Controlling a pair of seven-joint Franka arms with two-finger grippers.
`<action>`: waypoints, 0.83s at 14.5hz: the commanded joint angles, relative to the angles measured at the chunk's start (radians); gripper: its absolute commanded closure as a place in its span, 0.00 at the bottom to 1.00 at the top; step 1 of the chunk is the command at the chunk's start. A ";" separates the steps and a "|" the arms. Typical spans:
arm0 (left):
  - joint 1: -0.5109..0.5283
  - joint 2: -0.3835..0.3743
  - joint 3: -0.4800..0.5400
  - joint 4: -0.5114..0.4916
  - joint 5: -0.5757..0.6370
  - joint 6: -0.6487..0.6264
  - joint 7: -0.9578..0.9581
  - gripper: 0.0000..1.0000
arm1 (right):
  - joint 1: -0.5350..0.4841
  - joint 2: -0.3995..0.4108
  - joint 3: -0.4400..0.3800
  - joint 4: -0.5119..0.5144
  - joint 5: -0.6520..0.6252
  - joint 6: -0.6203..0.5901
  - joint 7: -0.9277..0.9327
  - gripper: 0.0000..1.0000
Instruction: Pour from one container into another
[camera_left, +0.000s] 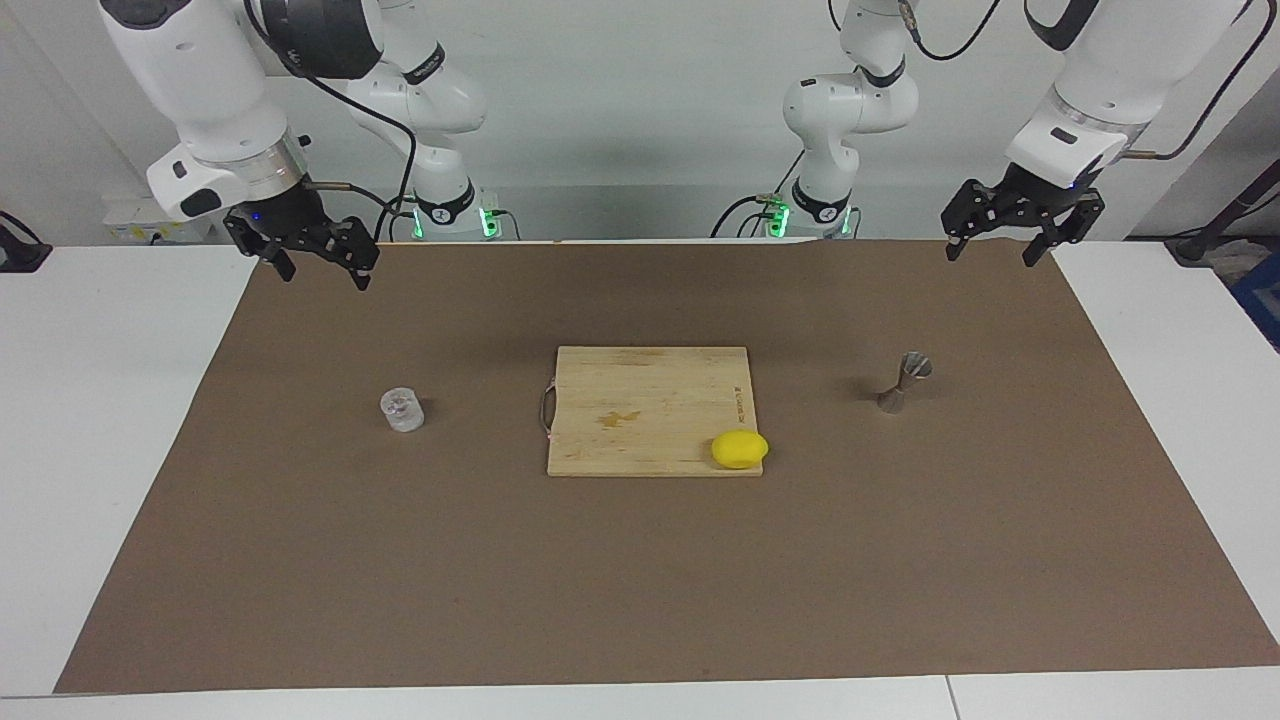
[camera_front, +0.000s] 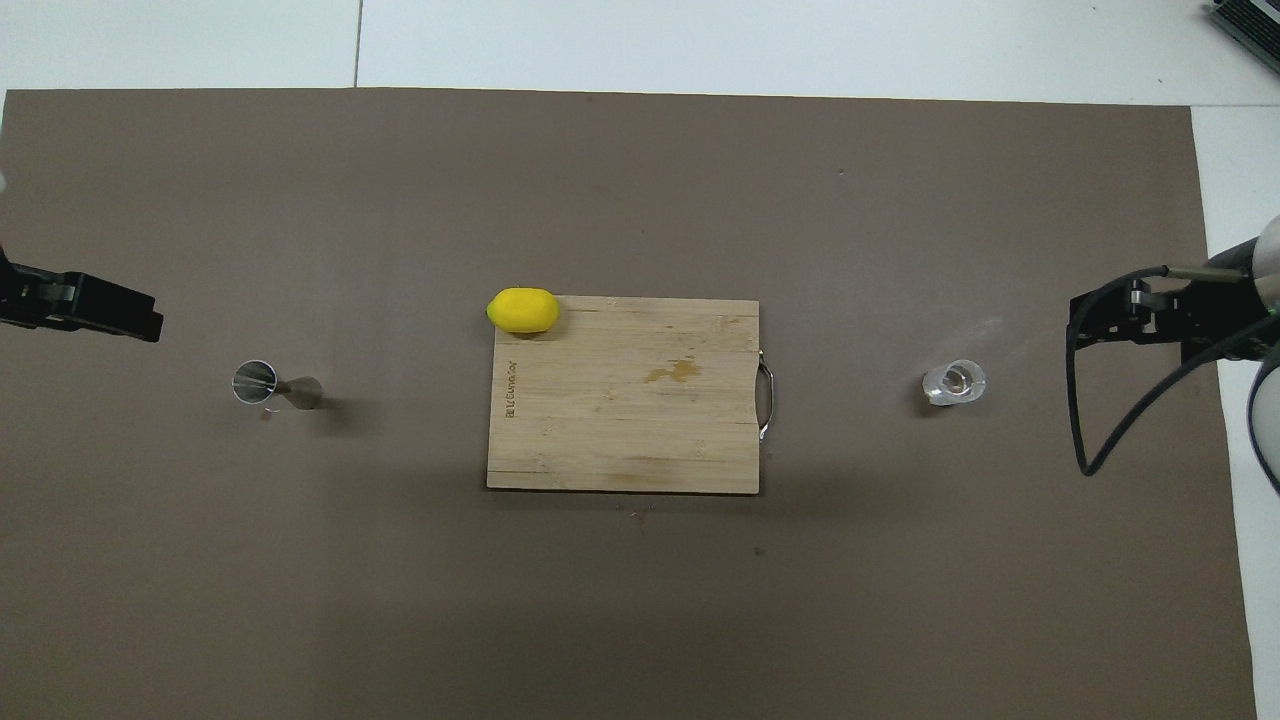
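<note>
Glass cup (camera_left: 402, 409) looks rigid, slick, breakable: grasp its thick sidewalls. Jigger (camera_left: 903, 381) seems tippy. Both grippers, right (camera_left: 316, 268) and left (camera_left: 1001, 246), hang apart, empty.

Facing camera: mounted high, distant, looking across the table at both robot bases. Overhead camera: high above the robots' end, aimed steeply down and forward. Both cover the brown mat (camera_left: 300, 560) (camera_front: 300, 600) and central cutting board (camera_left: 640, 400) (camera_front: 620, 420), half a turn apart.
</note>
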 joint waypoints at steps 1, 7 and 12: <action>-0.011 -0.029 0.010 -0.035 0.019 0.020 -0.001 0.00 | -0.010 0.002 0.005 0.006 0.005 -0.013 -0.013 0.00; -0.010 -0.033 0.010 -0.067 0.017 0.096 -0.009 0.00 | -0.010 0.002 0.005 0.006 0.005 -0.013 -0.013 0.00; -0.016 -0.102 0.010 -0.269 0.019 0.323 -0.010 0.00 | -0.010 0.002 0.005 0.006 0.005 -0.013 -0.013 0.00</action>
